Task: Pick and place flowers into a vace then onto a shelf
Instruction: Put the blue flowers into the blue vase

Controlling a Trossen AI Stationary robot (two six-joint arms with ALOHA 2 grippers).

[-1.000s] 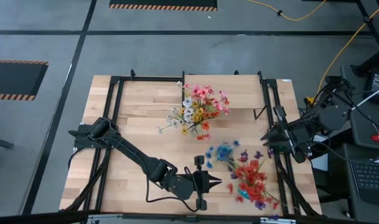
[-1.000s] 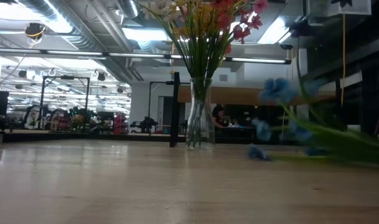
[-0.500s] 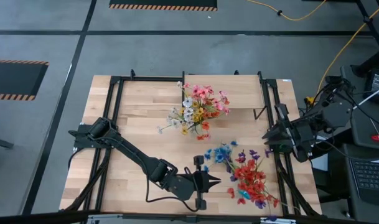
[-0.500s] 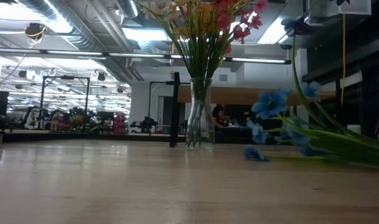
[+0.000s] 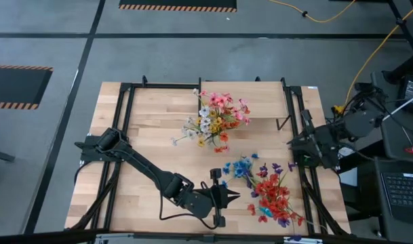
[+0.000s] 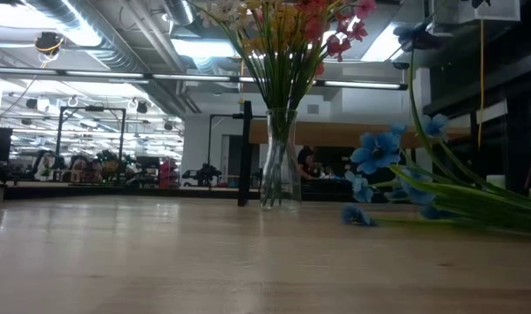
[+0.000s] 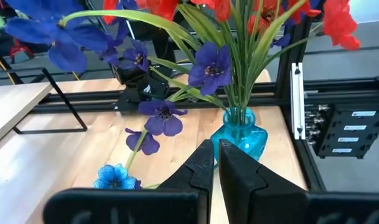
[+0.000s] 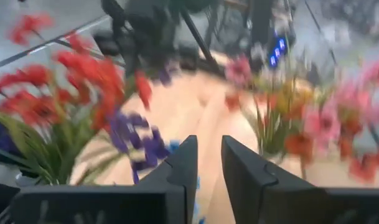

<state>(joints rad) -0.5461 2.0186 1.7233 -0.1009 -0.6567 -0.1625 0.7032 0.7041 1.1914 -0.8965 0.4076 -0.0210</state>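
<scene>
Pale matt wood tabletop, glossy blue glass vase (translucent); black metal frame

Your left arm stretches low toward the table's near edge, its left gripper fully closed and empty. Your right arm waits at the right edge, right gripper slightly parted.

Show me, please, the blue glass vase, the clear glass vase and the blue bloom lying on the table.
blue glass vase [image 7: 242,135]: left wrist view, on its round body.
clear glass vase [image 6: 280,161]: low view, on its glass wall.
blue bloom [image 7: 116,178]: left wrist view, on its petals.
</scene>
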